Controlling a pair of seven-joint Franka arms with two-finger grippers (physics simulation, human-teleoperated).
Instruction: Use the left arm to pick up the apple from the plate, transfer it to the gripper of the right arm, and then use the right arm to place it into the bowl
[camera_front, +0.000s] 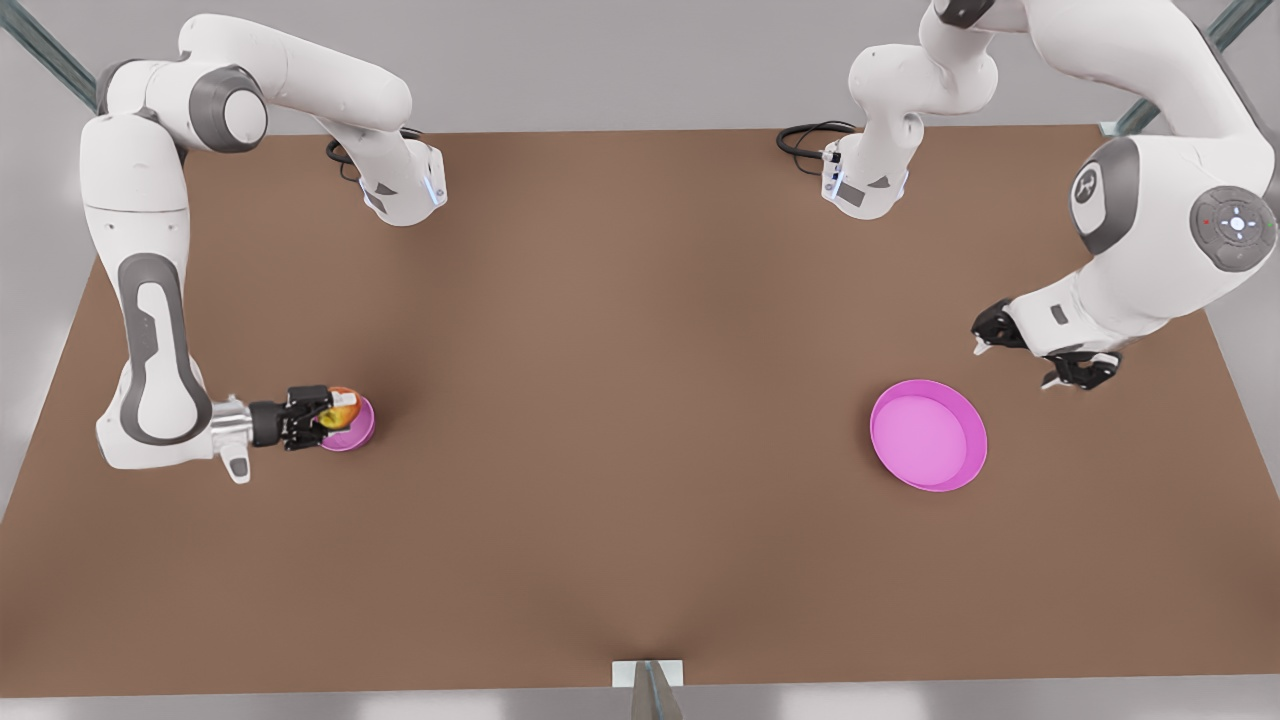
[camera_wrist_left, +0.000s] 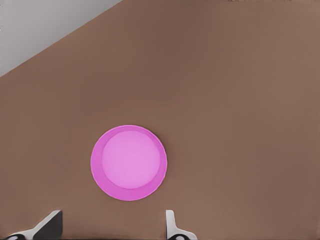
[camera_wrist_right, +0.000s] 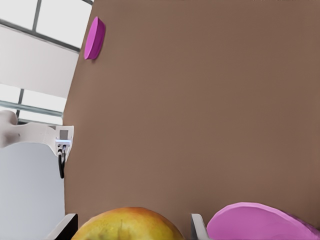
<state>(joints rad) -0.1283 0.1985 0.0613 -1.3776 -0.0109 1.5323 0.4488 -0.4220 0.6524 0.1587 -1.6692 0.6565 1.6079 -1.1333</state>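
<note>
Left wrist camera looking down on the pink plate (camera_wrist_left: 129, 163) on the brown table (camera_wrist_left: 230, 100).

The plate is a round, shallow magenta dish with a paler inner floor and a low raised rim, lying flat on the tabletop with nothing in it. Two fingertips of the left gripper (camera_wrist_left: 112, 227) show near the frame's edge, one dark and light wedge to one side and one pale tip (camera_wrist_left: 171, 225) to the other, standing well apart with bare table between them. The plate lies just beyond that gap, clear of both tips. A grey strip of floor (camera_wrist_left: 35, 25) lies past the table's slanting edge.
</note>
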